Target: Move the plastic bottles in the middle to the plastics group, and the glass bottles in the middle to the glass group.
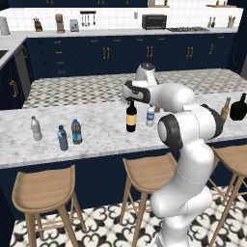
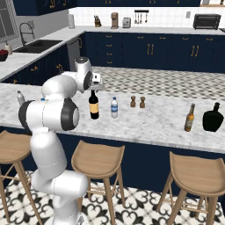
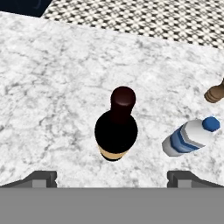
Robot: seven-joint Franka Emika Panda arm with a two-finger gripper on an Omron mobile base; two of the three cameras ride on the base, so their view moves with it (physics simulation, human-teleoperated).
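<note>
Left base view:
- Wine bottle [image 1: 131,117]: stood upright mid-counter, under the arm's hand.
- Clear blue-label bottle [image 1: 150,116]: just beside the wine bottle.
- Grey-tinted bottle [image 1: 76,131]: stood near the teal bottle [image 1: 62,138] and the white-label bottle [image 1: 36,128], well apart from the wine bottle.
- Amber bottle [image 1: 225,110] and black jug [image 1: 239,108]: at the far end of the counter [image 1: 96,137].

Right base view:
- Wine bottle [image 2: 93,105]: upright, clear bottle [image 2: 114,107] just beside it.
- Two brown shakers [image 2: 137,102]: to the right of the clear bottle.
- Amber bottle [image 2: 189,118] and black jug [image 2: 213,117]: near each other, well apart from the wine bottle.

Hand view:
- Pincer [image 3: 112,178]: jaws spread wide, holding nothing, above the wine bottle [image 3: 116,127].
- Clear bottle [image 3: 190,136]: beside the wine bottle, apart from it.
</note>
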